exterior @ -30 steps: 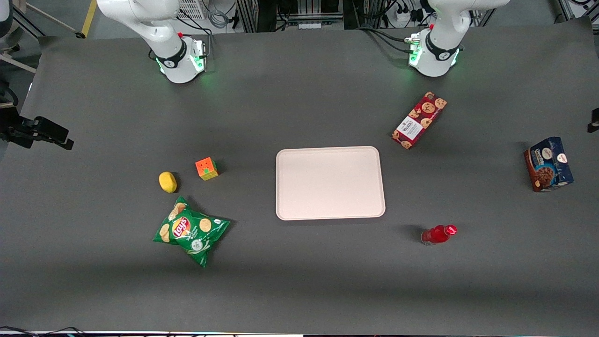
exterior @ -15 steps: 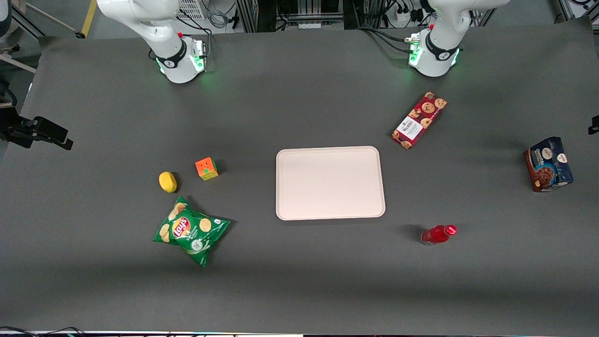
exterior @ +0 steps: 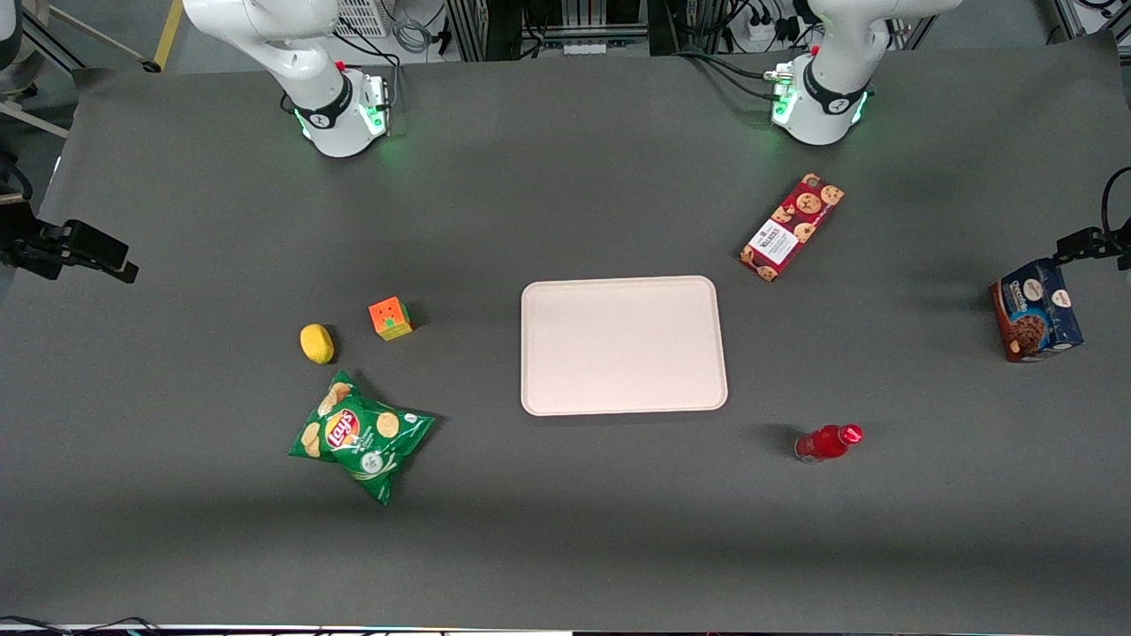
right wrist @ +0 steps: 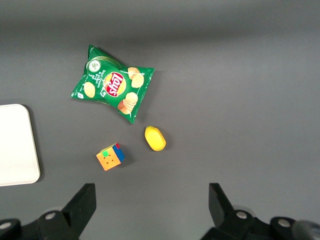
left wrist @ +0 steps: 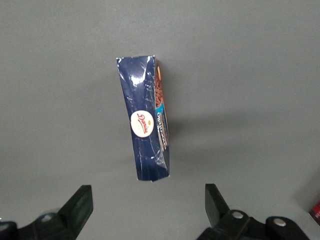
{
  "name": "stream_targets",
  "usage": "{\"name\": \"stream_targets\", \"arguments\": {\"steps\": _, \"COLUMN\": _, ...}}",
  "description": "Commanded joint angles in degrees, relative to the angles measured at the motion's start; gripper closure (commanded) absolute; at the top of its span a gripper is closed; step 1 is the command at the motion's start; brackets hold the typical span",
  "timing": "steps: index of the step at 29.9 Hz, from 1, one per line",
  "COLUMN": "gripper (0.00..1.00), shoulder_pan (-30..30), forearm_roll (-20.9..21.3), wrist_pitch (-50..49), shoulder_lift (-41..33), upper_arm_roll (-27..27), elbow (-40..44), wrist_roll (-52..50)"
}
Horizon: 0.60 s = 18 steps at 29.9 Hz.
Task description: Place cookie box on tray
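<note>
The cookie box, a small dark blue carton with a brown cookie picture and a white oval logo, stands on the table at the working arm's end. The wrist view shows its narrow blue face and logo. The left arm's gripper hovers just above the box, slightly farther from the front camera. In the wrist view the gripper is open and empty, with the box apart from its fingertips. The cream-white tray lies flat mid-table with nothing on it.
A longer red cookie box lies between the tray and the working arm's base. A red bottle lies nearer the camera than the tray. A chips bag, a lemon and a colour cube sit toward the parked arm's end.
The left arm's gripper has come into the front view at the working arm's end and now hangs above the cookie box. The objects have not moved.
</note>
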Motion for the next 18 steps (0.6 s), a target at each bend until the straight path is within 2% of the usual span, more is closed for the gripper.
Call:
{"name": "stream_targets", "arguments": {"steps": 1, "gripper": 0.00, "shoulder_pan": 0.49, "forearm_roll": -1.68, "wrist_pitch": 4.25, "shoulder_lift": 2.49, "upper_arm_roll": 0.09, "elbow": -1.30, "wrist_roll": -0.63}}
{"name": "stream_targets", "arguments": {"steps": 7, "gripper": 0.00, "shoulder_pan": 0.49, "forearm_roll": -2.91, "wrist_pitch": 5.75, "shoulder_lift": 4.33, "upper_arm_roll": 0.09, "elbow": -2.28, "wrist_roll": -0.63}}
{"name": "stream_targets", "arguments": {"steps": 14, "gripper": 0.00, "shoulder_pan": 0.58, "forearm_roll": -4.23, "wrist_pitch": 14.09, "shoulder_lift": 7.23, "upper_arm_roll": 0.00, "elbow": -5.35, "wrist_roll": 1.65}}
{"name": "stream_targets", "arguments": {"steps": 18, "gripper": 0.00, "shoulder_pan": 0.84, "forearm_roll": -5.01, "wrist_pitch": 15.50, "shoulder_lift": 8.99, "upper_arm_roll": -0.08, "elbow": -5.62, "wrist_roll": 1.83}}
